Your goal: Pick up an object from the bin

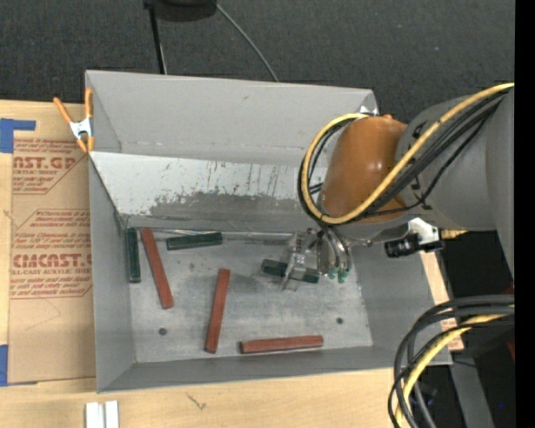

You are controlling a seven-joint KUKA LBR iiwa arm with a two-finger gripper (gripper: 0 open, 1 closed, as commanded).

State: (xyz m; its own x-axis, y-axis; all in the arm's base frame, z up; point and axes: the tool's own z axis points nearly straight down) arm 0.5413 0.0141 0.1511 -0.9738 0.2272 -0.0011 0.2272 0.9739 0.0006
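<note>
At the bin's (113, 276) left wall I see a dark green bar (133, 256) beside a red-brown bar (156, 269). Mid-bin is a red-brown bar. At right, the claw (299, 269) covers part of a short dark green bar (274, 268); I cannot tell whether it is apart or together.

Floor: a dark grey, carpet-like floor (401, 42) lies across the upper part, beyond the bin (107, 251).
Cables: a thick black cable (156, 46) and a thin cable (251, 42) run across the floor from the top edge to the bin's back rim.
Top edge: a dark object (180, 7), cut off, kind not determinable.
Table: a pale wooden table (276, 401) lies along the bin's front.
Small item: a white piece (102, 413) rests on the table, lower left.
Light: even across floor and table.
</note>
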